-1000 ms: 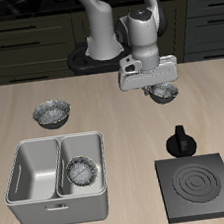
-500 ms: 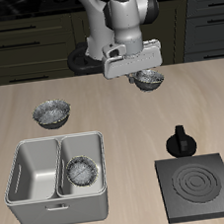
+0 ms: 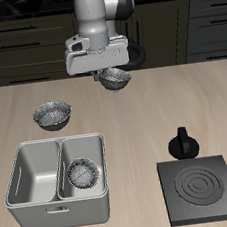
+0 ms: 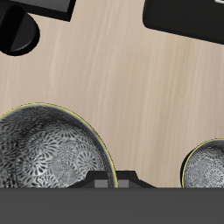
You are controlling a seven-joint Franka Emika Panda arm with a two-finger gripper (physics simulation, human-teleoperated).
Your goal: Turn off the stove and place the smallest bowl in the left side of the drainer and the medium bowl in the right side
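Loose bowl (image 3: 51,115): on the worktop (image 3: 127,124), behind the drainer.
Drainer (image 3: 36,203): one compartment holds a bowl (image 3: 83,174); the other is bare.
End effector (image 3: 111,73): clamped on a bowl (image 3: 112,79), held clear of the worktop, judged in transit toward the loose bowl.
Stove (image 3: 204,189): coil dark, judged off; knob (image 3: 181,143) behind it.

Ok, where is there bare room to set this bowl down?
The drainer compartment farther from the stove is empty; the other holds a bowl. Bare table lies between drainer and knob, and below the gripper with its carried bowl. It is tighter around the loose bowl.
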